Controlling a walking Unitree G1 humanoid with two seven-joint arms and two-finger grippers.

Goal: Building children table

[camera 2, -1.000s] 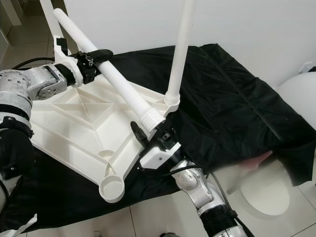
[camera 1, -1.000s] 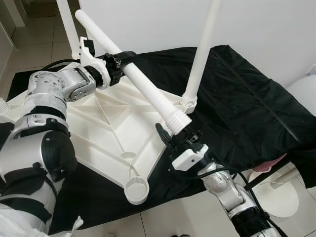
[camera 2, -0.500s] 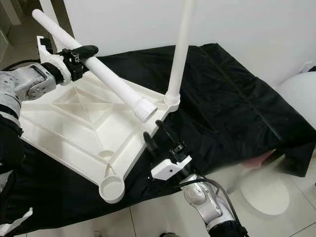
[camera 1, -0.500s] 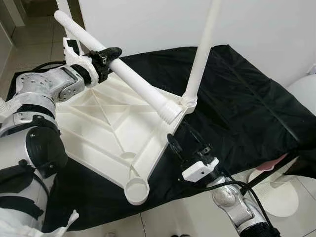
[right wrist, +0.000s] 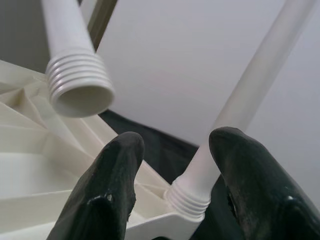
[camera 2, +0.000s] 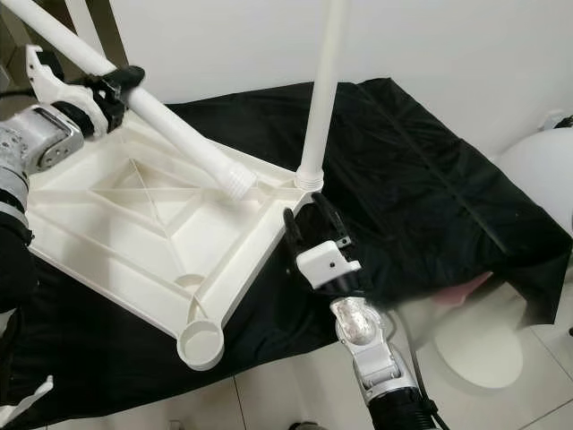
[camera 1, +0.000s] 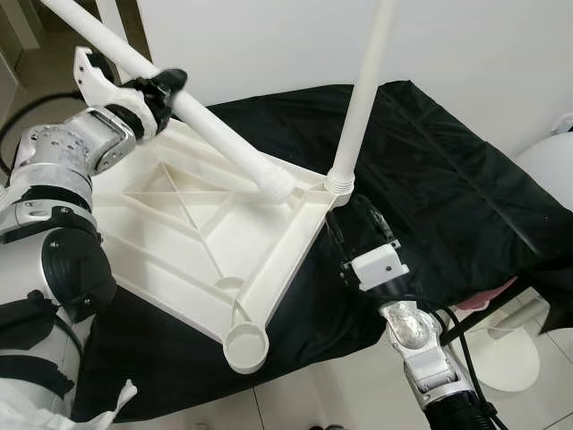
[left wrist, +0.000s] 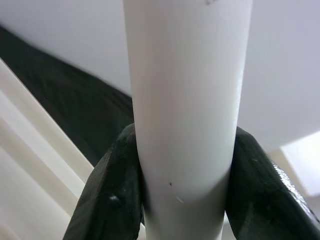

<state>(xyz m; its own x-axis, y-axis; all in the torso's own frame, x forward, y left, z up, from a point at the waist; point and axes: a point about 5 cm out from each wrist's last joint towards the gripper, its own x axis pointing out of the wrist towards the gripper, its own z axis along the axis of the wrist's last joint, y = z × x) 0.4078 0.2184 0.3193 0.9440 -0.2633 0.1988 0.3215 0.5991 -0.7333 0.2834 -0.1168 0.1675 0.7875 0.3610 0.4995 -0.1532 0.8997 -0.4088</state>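
One leg loose: left gripper (camera 1: 161, 90) clenched on the loose leg (camera 1: 228, 148), far left
tabletop (camera 1: 179, 233): upside down on black cloth (camera 1: 448, 197)
fitted leg (camera 1: 358, 98): upright, far corner
right gripper (camera 1: 354, 235): fingers apart, grasping nothing
step: we carry a leg to a socket
next: we judge empty socket (camera 1: 246, 345), near, needs threaded end lined up

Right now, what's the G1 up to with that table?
It is fitting legs to an upturned white tabletop lying on a black cloth. The left gripper is clamped on a loose white leg, whose threaded end hangs over the tabletop's underside, not in a socket. One leg already stands in the far corner. The right gripper is open, holding nothing, beside that corner. The near corner socket is unfilled.
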